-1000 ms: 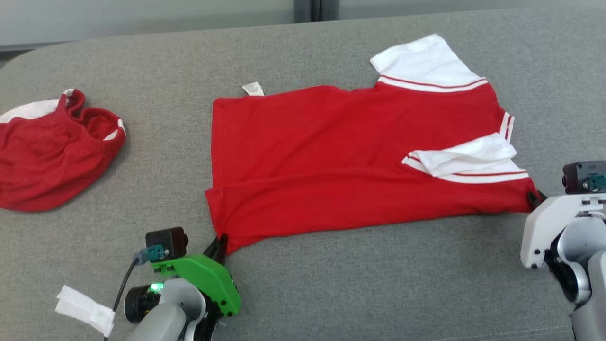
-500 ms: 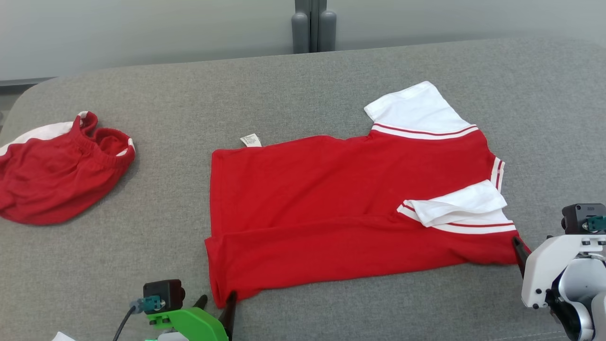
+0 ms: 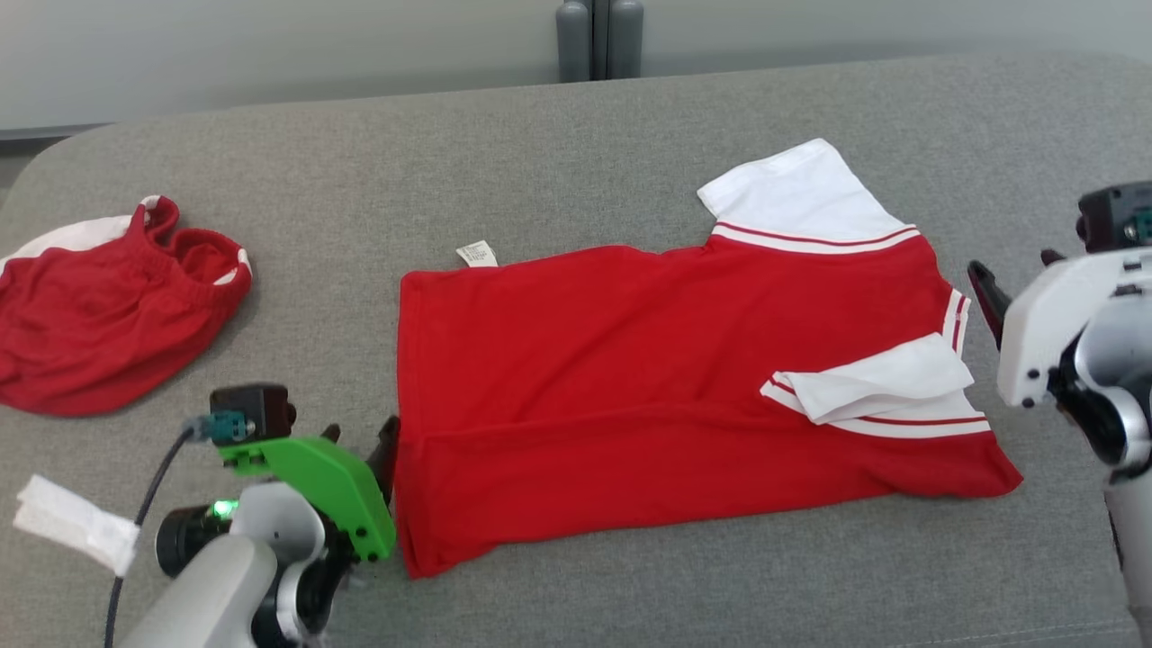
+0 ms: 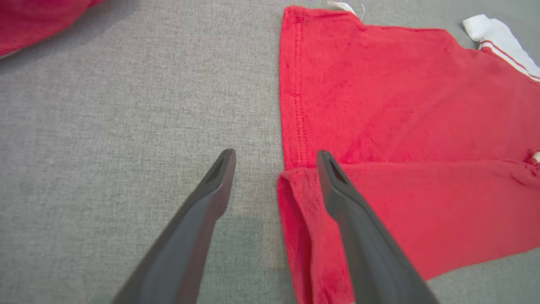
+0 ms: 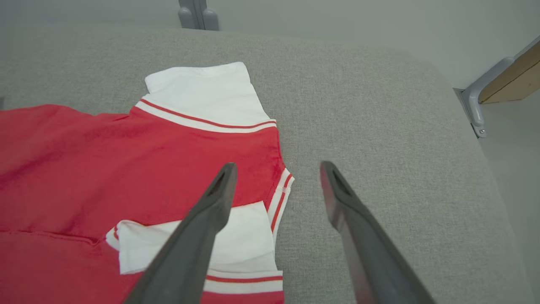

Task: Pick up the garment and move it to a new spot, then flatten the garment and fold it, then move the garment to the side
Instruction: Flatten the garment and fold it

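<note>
Garment [image 3: 630, 378] — red, near edge folded — on grey cushion [image 3: 540, 162].

shirt [image 3: 630, 378] 1 | shorts [image 3: 99, 333] 1 | white scrap [image 3: 72, 535] 1 | left gripper [image 3: 360, 430] 1 | right gripper [image 3: 1012, 263] 1

Soft, even, bright light falls from above on the grey surface [image 3: 576, 153], so shadows are faint. A thin one runs under the shirt [image 3: 648, 378] along its near edge, another lies right of the shorts [image 3: 99, 333]. In the left wrist view a dim patch darkens the cushion between the left fingers [image 4: 194, 219]. Both these and the right fingers [image 5: 358, 236] swell and soften toward the lens. A small green lamp [image 3: 220, 508] glows on the left arm.
</note>
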